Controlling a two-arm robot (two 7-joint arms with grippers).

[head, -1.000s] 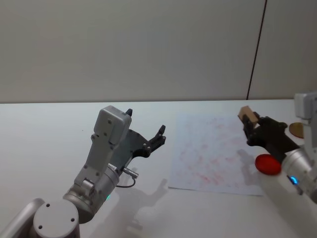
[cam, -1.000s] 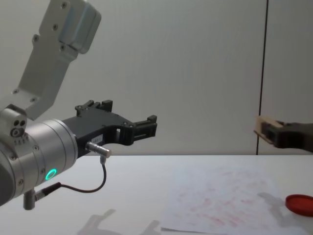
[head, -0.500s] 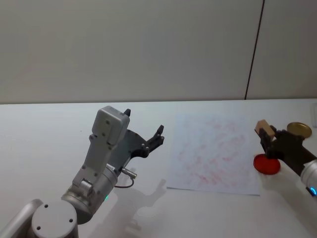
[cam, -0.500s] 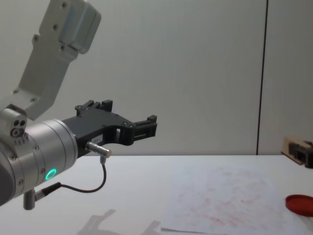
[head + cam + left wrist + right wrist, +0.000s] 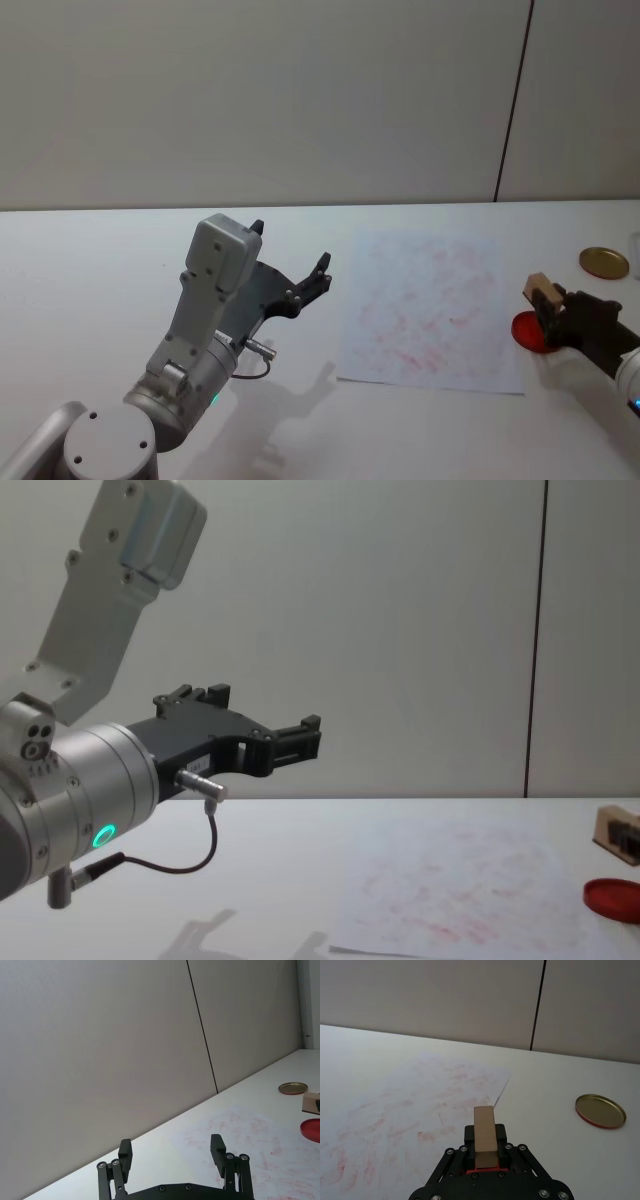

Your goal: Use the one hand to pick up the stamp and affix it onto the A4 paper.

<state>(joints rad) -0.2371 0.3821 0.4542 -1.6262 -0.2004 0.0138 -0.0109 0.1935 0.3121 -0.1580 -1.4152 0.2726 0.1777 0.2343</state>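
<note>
Wooden and light tan, the stamp (image 5: 541, 290) was pinched between the black fingers of the right claw (image 5: 553, 305), its free end projecting beyond the fingertips, as was seen plainly in the right wrist view (image 5: 484, 1135). That claw was held low over the white counter (image 5: 90, 260), directly above the round red ink pad (image 5: 530, 333), whose red edge was visible just beneath the stamp between the fingers. Whether the stamp was touching the pad could not be told. The A4 paper (image 5: 428, 308), covered in faint red smudges, lay flat just to the left of the right claw, its near right corner close to the pad. A gold-coloured round lid (image 5: 604, 263) rested on the counter beyond the claw and slightly to its right, well apart from the paper. In the chest view the stamp (image 5: 612, 830) was seen at the right edge, above the pad (image 5: 612, 899). The left claw (image 5: 292, 275), trailing a black cable, was held raised above the counter to the left of the paper with its fingers spread wide and nothing between them (image 5: 172, 1157).
</note>
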